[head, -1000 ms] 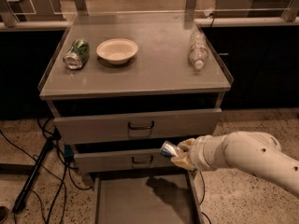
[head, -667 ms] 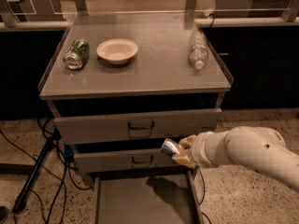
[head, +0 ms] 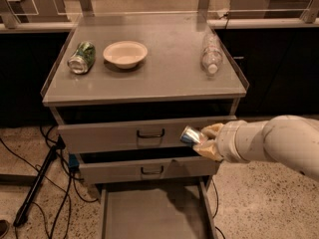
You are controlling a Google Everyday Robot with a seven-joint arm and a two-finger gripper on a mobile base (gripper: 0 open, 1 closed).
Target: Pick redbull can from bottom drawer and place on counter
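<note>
My gripper (head: 205, 141) is shut on the redbull can (head: 189, 136), a slim blue-and-silver can with its shiny silver end pointing left. It holds the can in the air in front of the top drawer's face, above the open bottom drawer (head: 154, 214) and below the level of the counter (head: 164, 68). The bottom drawer is pulled out and shows a bare flat grey floor. My white arm (head: 274, 143) comes in from the right.
On the counter lie a green can (head: 82, 57) on its side at the left, a cream bowl (head: 125, 53) beside it, and a clear plastic bottle (head: 211, 53) at the right. Black cables (head: 45, 183) trail on the floor left of the cabinet.
My gripper has lifted the redbull can from in front of the middle drawer up to the top drawer's face. The things on the counter have not moved.
</note>
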